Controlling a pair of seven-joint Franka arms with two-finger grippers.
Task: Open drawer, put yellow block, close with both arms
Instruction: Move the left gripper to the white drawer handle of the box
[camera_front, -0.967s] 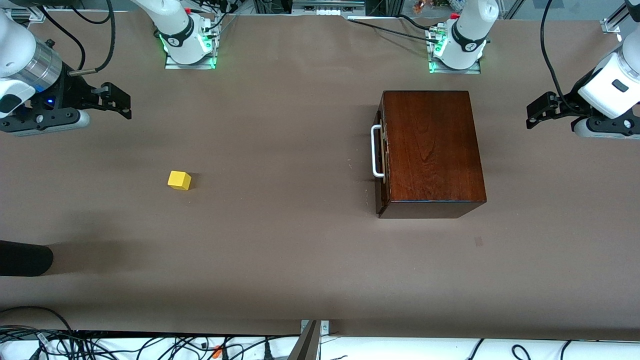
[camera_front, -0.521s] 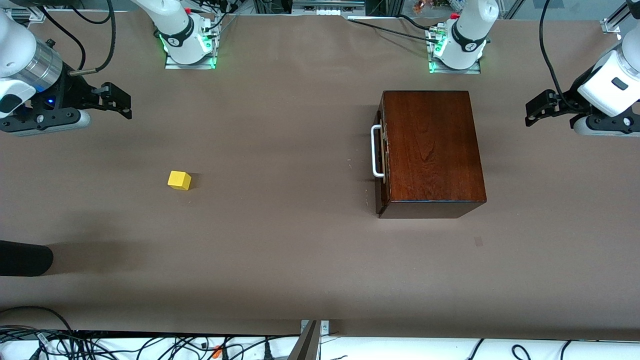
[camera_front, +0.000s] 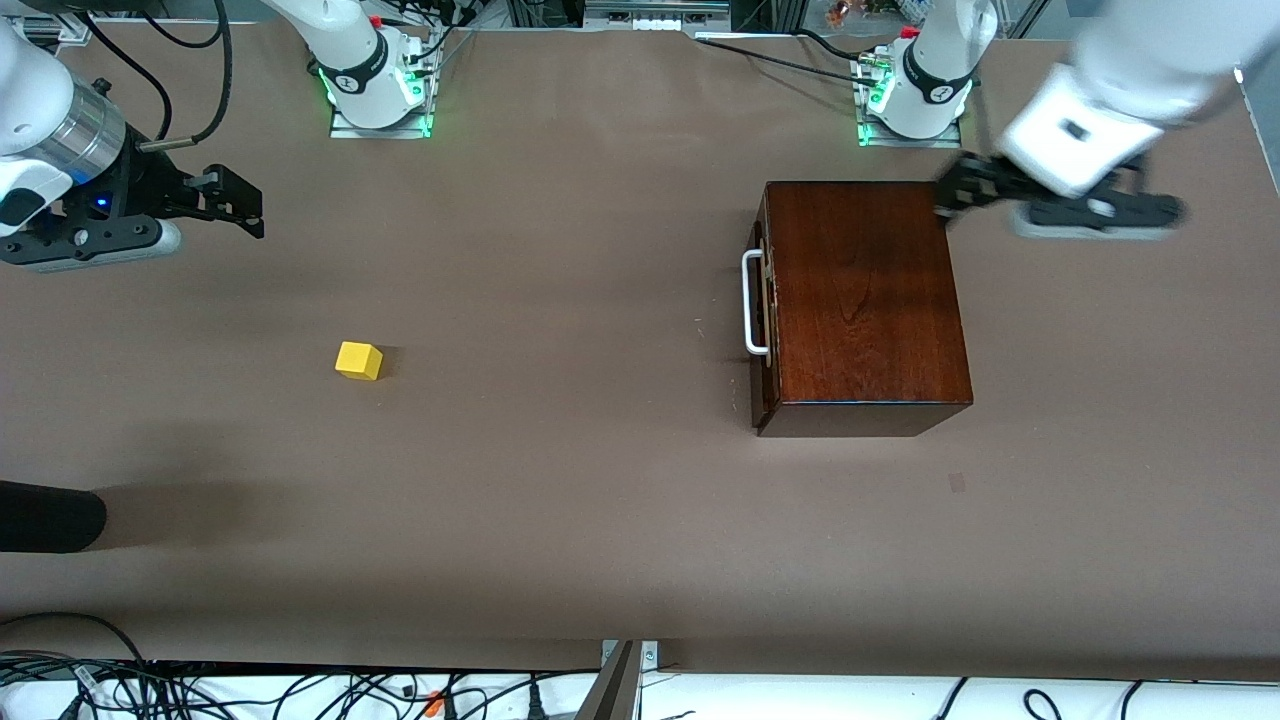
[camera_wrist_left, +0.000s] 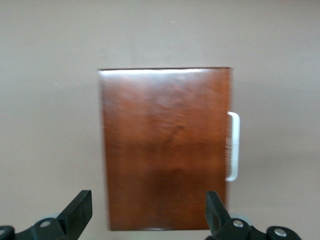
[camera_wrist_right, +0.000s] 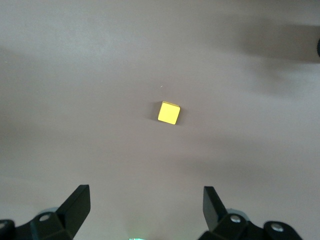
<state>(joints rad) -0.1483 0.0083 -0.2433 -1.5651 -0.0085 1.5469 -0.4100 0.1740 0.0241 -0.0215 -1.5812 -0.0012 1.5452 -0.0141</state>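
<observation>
The broad brown table (camera_front: 560, 500) is seen to carry every item. Toward the left arm's end of it the dark glossy mahogany-coloured wooden box (camera_front: 865, 300) is set flat. The drawer (camera_front: 762, 310), of which only the dark reddish-brown front is shown, is pushed fully into the box and faces the right arm's end of the table. Its white U-shaped bar handle (camera_front: 752, 302) is mounted on that front and is touched by nothing.

The white jointed left arm (camera_front: 1110, 90) is stretched from its base over the corner of the box that lies farthest from the front camera. The black two-finger left gripper (camera_front: 950, 195) is held in the air above that corner, its fingers (camera_wrist_left: 80, 212) spread wide and nothing gripped between them.

The white jointed right arm (camera_front: 40, 130) waits at its own end of the table. The black two-finger right gripper (camera_front: 240, 205) is held above bare tabletop, its fingers (camera_wrist_right: 75, 207) likewise spread wide and empty.

The small bright yellow cube-shaped block (camera_front: 359, 360) is rested on the table toward the right arm's end, well apart from the box and nearer to the front camera than the spot under the right gripper.
</observation>
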